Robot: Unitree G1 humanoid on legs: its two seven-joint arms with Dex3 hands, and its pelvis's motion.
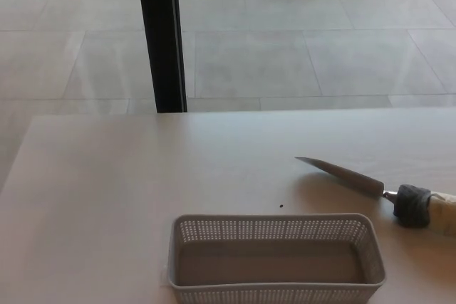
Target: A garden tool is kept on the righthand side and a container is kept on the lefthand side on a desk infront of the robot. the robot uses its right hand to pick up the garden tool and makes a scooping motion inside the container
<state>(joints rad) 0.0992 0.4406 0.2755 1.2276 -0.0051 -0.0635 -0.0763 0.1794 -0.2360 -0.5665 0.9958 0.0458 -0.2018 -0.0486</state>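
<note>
- Head view: I see the desk (100, 197), pale and plain, filling the lower half of the picture, with grey floor tiles (306, 48) beyond its far edge.
- A black post (162, 33) stands upright behind the desk, left of centre.
- The container (274, 260), a grey perforated basket, sits at the near edge, about centre; I see nothing inside it.
- The garden tool (370, 189) lies flat on the desk just beyond the container's right far corner, apart from it. Its narrow metal blade points left and away, and its dark collar and pale handle run off the right edge.
- A small dark speck (281, 206) lies on the desk between the tool and the container.
- Neither hand shows from here, so I cannot tell their state.
</note>
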